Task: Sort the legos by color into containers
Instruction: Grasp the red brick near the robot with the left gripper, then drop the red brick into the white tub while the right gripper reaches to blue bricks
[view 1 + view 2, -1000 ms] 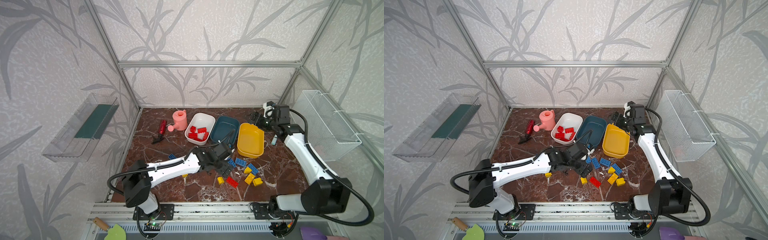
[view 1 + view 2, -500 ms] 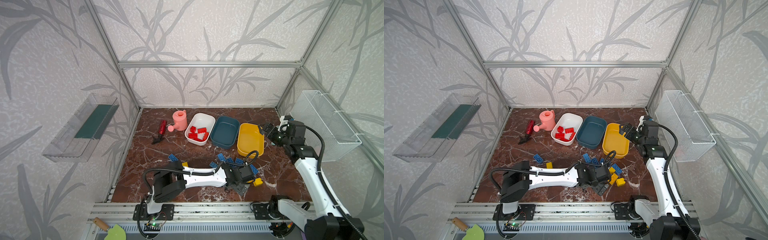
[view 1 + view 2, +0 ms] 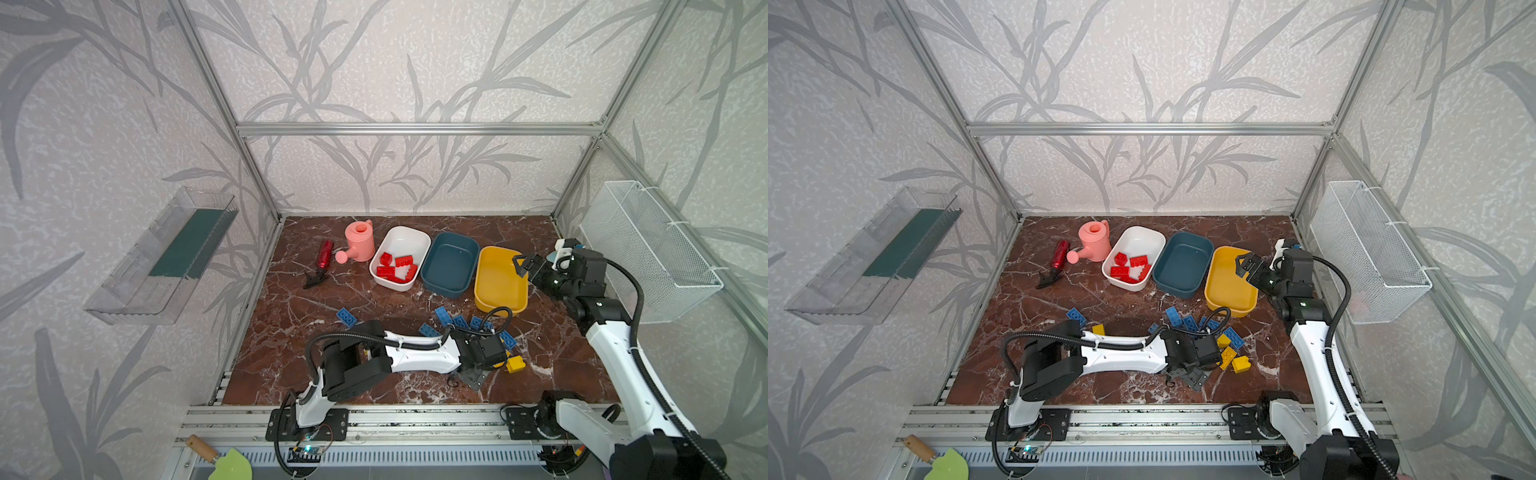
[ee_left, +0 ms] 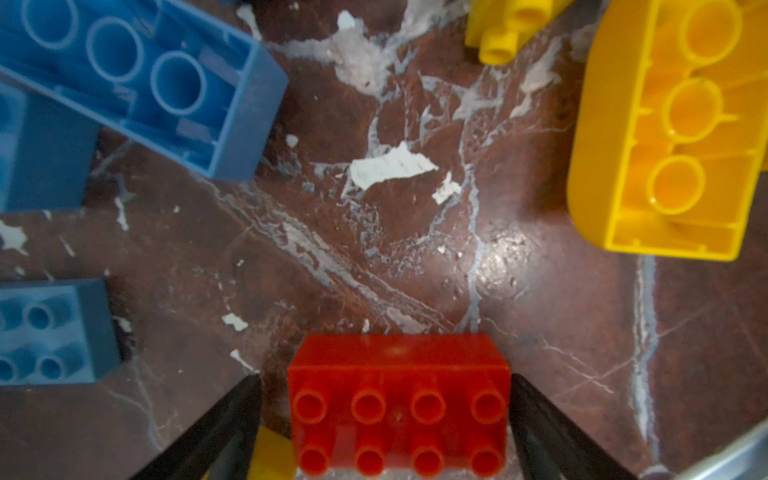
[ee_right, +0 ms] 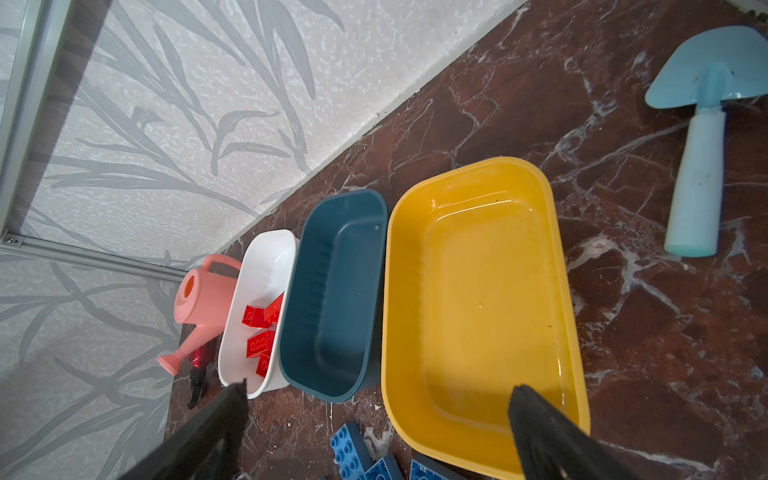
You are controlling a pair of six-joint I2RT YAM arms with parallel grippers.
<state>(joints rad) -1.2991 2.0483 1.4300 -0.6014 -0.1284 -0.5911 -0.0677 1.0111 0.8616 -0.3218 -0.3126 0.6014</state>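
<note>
Left gripper (image 4: 382,384) straddles 1 red brick (image 4: 399,407); right gripper (image 3: 525,266) hangs wide open.
In the left wrist view the brick lies studs-up on the marble floor (image 4: 374,232) between the 2 black fingers (image 4: 232,415). The jaws are apart with a gap on 1 side, so it is not clamped. This spot is on the robot's side of the yellow tub (image 3: 498,286), among loose blue bricks (image 3: 444,316) and yellow bricks (image 3: 515,364). The right gripper hovers at the yellow tub's outer rim, holding nothing. Beside the yellow tub sits the teal tub (image 3: 451,266), then the white tub (image 3: 417,239) holding red bricks (image 3: 395,268).

red legos (image 3: 397,266) in wht tub (image 3: 409,241); blue legos (image 3: 444,316), yellow legos (image 3: 515,363) loose nearby
</note>
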